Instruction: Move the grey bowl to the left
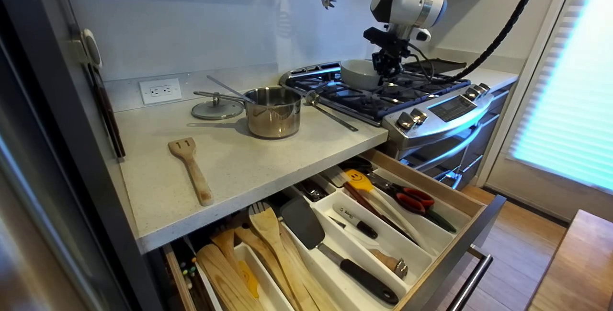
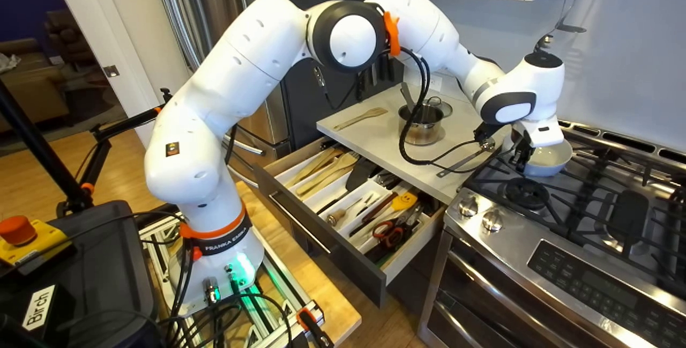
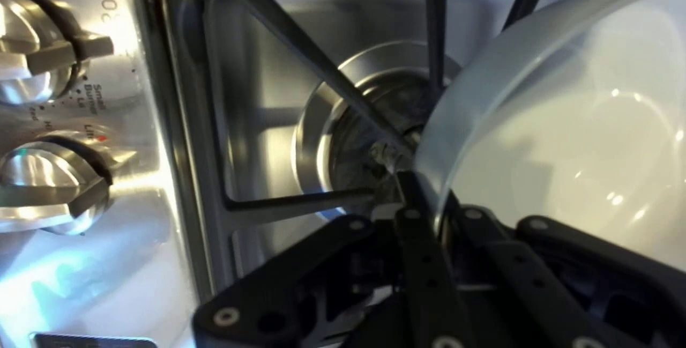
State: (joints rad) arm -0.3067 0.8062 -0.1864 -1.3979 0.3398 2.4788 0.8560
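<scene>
The grey bowl (image 1: 357,75) is wide, pale grey and glossy inside. It is over the stove's burner grates, on the side near the counter, and also shows in an exterior view (image 2: 552,161). In the wrist view the bowl (image 3: 579,139) fills the right side, its near rim between the fingers. My gripper (image 3: 431,198) is shut on this rim, one finger outside and one inside the bowl. The gripper also shows in both exterior views (image 1: 387,72) (image 2: 521,161). I cannot tell whether the bowl rests on the grates or hangs just above them.
A steel pot (image 1: 274,121) with a utensil in it stands on the counter beside the stove. A glass lid (image 1: 218,109), a wooden spatula (image 1: 194,169) and a ladle (image 1: 335,117) lie near it. An open utensil drawer (image 2: 348,262) juts out below. Stove knobs (image 2: 492,221) line the front.
</scene>
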